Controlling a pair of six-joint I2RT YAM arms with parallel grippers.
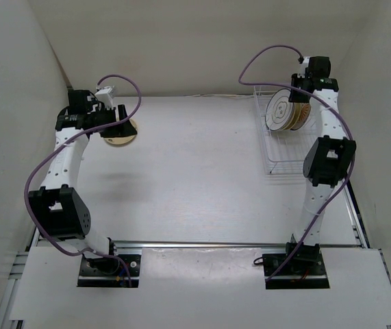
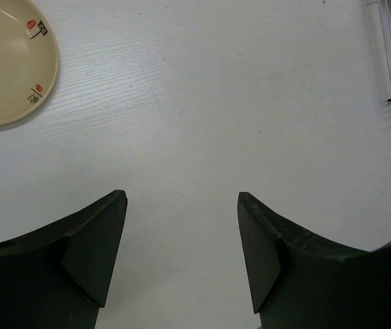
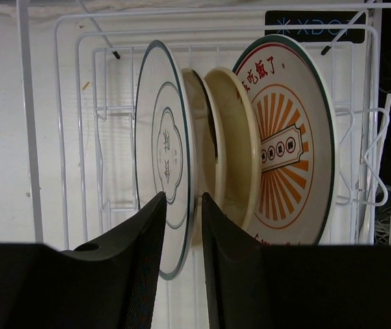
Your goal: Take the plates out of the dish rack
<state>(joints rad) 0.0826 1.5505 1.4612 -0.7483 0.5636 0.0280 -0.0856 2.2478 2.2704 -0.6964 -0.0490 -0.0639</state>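
Right jaws straddle upper rim of front white plate (image 3: 162,137), upright in rack (image 3: 27,137) at far right of bench (image 1: 195,178); cannot tell if pinching. Squeeze squarely, lift straight up, avoid knocking cream plates (image 3: 240,157) behind. Left jaws apart, empty, near plate on bench (image 2: 7,62).

A white table (image 1: 195,178) with faint wood grain, under soft, even light. Plain off-white panels enclose it: a back wall (image 1: 195,41) at its far edge, a left wall (image 1: 10,82) and a right wall (image 1: 387,103). A metal rail (image 1: 202,245) runs along its near edge.
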